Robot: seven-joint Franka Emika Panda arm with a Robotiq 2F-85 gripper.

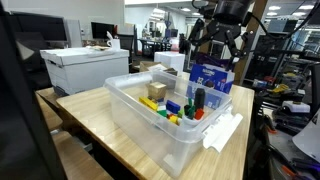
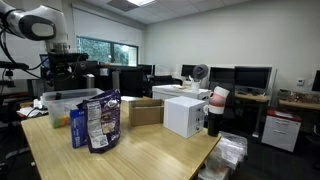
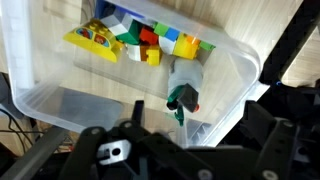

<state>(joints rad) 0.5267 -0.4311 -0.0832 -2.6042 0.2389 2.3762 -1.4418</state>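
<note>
My gripper [image 1: 220, 42] hangs open above one end of a clear plastic bin [image 1: 135, 115], with nothing between its fingers. In the bin lie several coloured blocks [image 1: 175, 112], a yellow block [image 1: 157, 92] and a dark green marker-like object [image 1: 198, 100]. The wrist view looks down into the bin [image 3: 60, 100]: the coloured blocks [image 3: 150, 40] sit at the top, and the green object with a red tip [image 3: 183, 98] lies just beyond my gripper [image 3: 185, 140]. A blue box [image 1: 210, 75] stands upright at the bin's end, close under my gripper [image 2: 68, 70].
The bin rests on a wooden table [image 1: 90, 125]. Beside it stands a white box [image 1: 85, 68]. A cardboard box [image 2: 145, 110], a white box [image 2: 185, 115] and stacked cups [image 2: 215, 108] stand farther along the table.
</note>
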